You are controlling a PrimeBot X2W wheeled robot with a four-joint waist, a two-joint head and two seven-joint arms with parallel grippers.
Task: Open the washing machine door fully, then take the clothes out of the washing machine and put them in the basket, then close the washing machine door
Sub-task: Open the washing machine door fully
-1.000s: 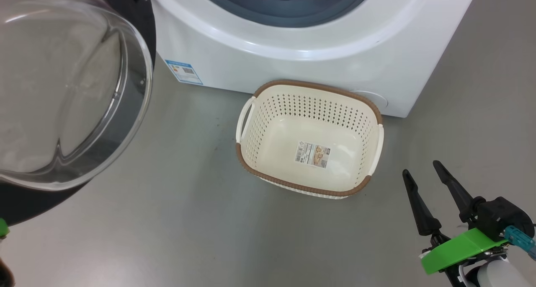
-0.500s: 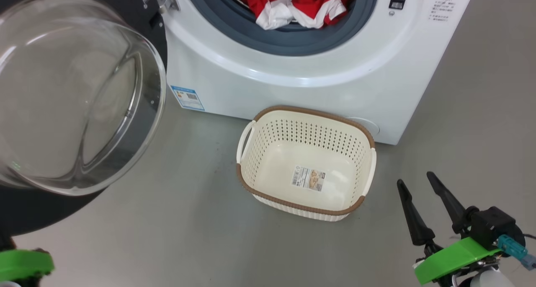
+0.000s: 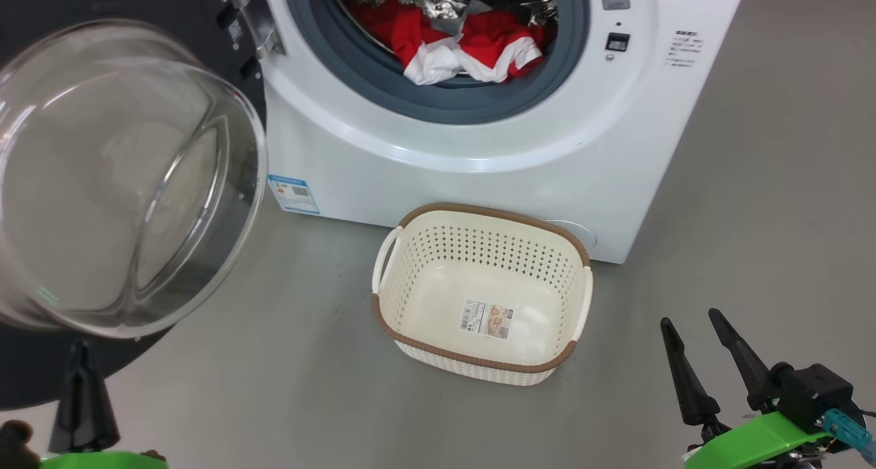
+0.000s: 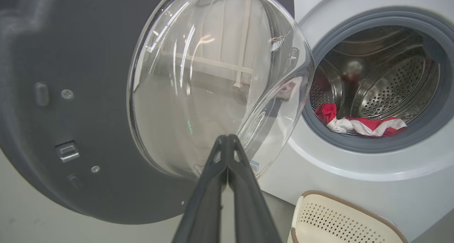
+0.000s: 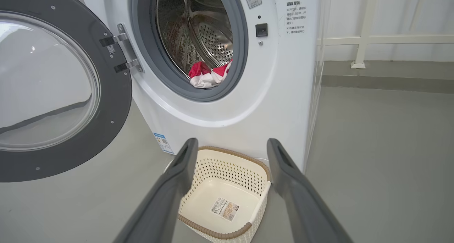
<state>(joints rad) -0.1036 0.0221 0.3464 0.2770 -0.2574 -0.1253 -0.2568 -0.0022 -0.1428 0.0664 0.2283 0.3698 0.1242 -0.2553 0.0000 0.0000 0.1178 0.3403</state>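
On the grey floor (image 3: 274, 387), the basket (image 3: 479, 212) is sitting against the washing machine (image 3: 479, 147). The clothes (image 3: 472, 48) are lying in its drum, and the washing machine door (image 3: 41, 366) is standing open. The left gripper (image 4: 227, 140) is pinching together on nothing, while the right gripper (image 3: 688, 317) is spreading wide.

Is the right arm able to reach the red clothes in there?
Probably yes: the washing machine door hangs open to the side, nothing blocks the clothes, and the right gripper is open.
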